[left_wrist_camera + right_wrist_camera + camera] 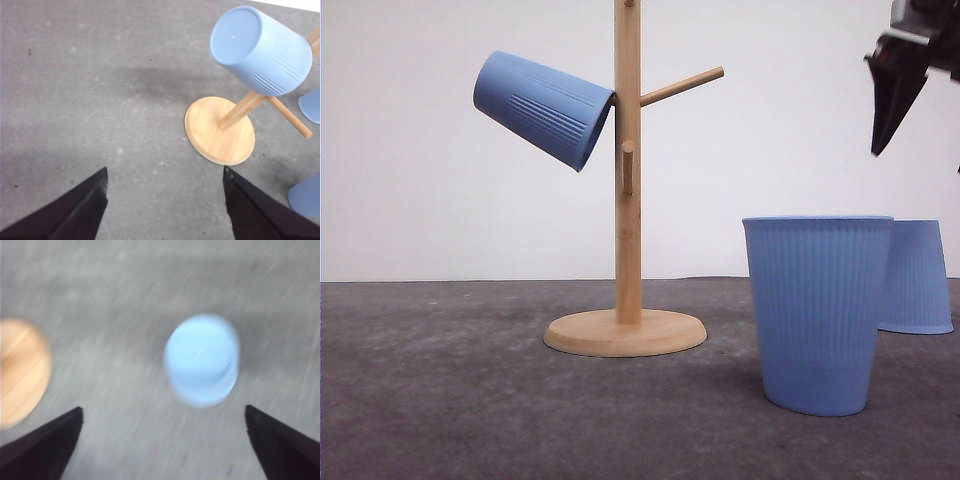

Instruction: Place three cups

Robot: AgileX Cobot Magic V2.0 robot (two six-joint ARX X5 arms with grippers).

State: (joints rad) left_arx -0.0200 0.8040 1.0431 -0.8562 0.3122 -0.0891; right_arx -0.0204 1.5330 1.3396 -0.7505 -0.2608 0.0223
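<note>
Three light-blue ribbed cups are in view, and one wooden pegged stand. The stand rises from a round wooden base on the grey desk, with three pegs visible on its post in the front view: one hidden inside a cup on the left side, one slanting up to the right, and one short peg facing the camera.

The first cup hangs on the left peg, mouth against the post and flat base pointing up and away to the left, tilted well off the desk. In the left wrist view the same cup's round base faces the camera above the stand's wooden foot.

The second cup stands upright on the desk, mouth up, to the right of the stand and nearest the camera. The third cup stands upside down on the desk, just behind and to the right of the second, partly hidden by it; I cannot tell whether the two touch.

The left gripper hovers above bare desk near the stand's base, its two dark fingers spread wide with nothing between them.

The right gripper is also spread wide and empty. Its wrist view is blurred, with a pale blue round cup top on the desk ahead of the fingers and the stand's base at the edge. In the front view its dark fingers hang at the upper right, high above the two standing cups.
</note>
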